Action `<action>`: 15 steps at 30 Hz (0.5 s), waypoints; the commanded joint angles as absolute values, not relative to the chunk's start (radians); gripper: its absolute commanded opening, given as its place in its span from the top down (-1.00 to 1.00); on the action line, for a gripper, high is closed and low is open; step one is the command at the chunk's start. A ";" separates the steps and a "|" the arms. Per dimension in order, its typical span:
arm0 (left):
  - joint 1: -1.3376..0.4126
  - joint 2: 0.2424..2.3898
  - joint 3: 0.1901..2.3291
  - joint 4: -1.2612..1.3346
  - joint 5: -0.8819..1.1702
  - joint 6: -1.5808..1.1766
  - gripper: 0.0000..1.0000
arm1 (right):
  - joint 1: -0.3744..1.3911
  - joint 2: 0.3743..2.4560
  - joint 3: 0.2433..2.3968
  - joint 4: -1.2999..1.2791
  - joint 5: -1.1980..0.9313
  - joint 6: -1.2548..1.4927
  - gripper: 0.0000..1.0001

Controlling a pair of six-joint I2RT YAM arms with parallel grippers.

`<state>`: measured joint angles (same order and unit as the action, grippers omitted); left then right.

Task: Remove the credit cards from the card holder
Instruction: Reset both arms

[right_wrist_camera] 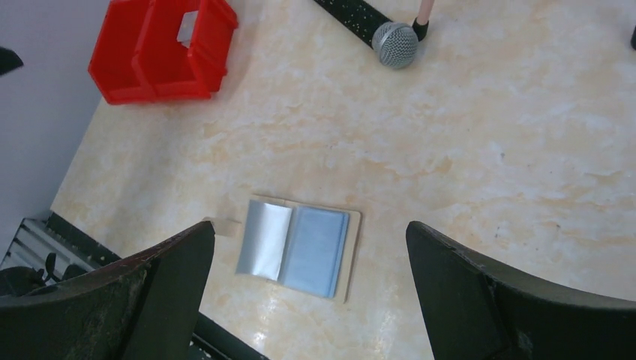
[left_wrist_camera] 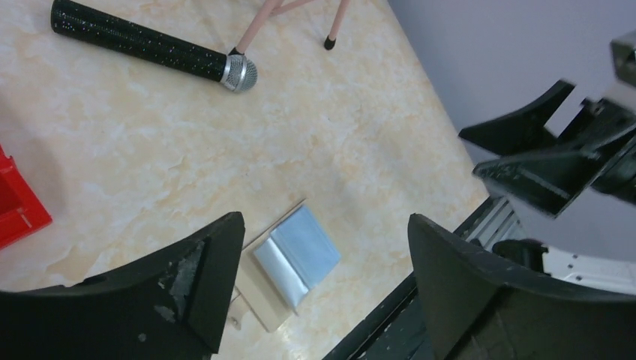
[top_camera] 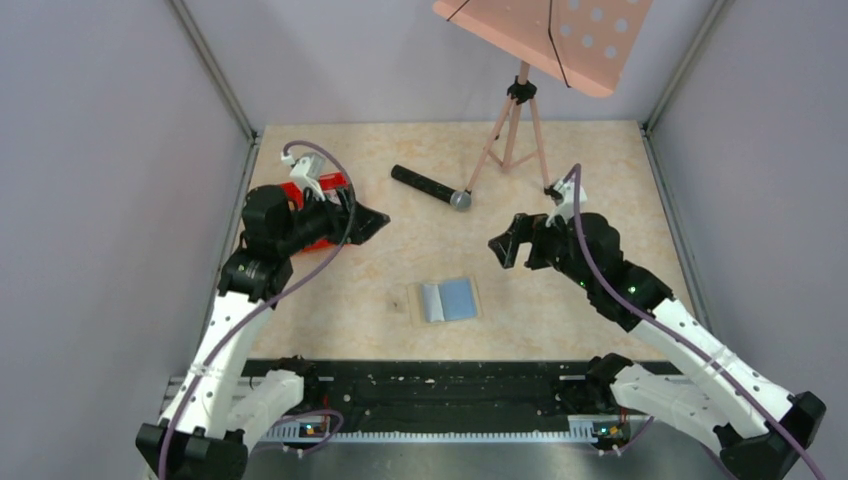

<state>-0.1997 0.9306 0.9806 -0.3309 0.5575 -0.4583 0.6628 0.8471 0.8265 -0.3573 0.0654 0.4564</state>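
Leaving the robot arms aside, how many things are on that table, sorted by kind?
Red plastic tray: 1
Black microphone with silver head: 1
Pink music stand on a tripod: 1
Light-blue folding wallet, lying open: 1
Thin beige mat under the wallet: 1
Total: 5

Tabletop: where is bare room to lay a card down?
Bare top lies between the card holder and the microphone, and left of the card holder up to the left arm. The far right corner beside the tripod is free too. Crowded: the red tray under the left arm, and the microphone head against a tripod foot.
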 commanded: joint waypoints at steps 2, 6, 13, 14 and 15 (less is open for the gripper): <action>-0.204 0.814 0.878 -0.283 0.542 -0.482 -0.86 | 0.660 0.753 0.820 -0.343 0.155 0.472 -0.98; -0.204 0.757 0.826 -0.282 0.531 -0.482 -0.98 | 0.660 0.734 0.795 -0.342 0.149 0.496 -0.97; -0.204 0.686 0.766 -0.274 0.502 -0.478 -0.98 | 0.659 0.725 0.773 -0.341 0.159 0.527 -0.97; -0.204 0.678 0.761 -0.277 0.498 -0.475 -0.98 | 0.660 0.725 0.772 -0.342 0.166 0.528 -0.97; -0.204 0.670 0.757 -0.280 0.493 -0.473 -0.98 | 0.659 0.722 0.770 -0.342 0.172 0.528 -0.97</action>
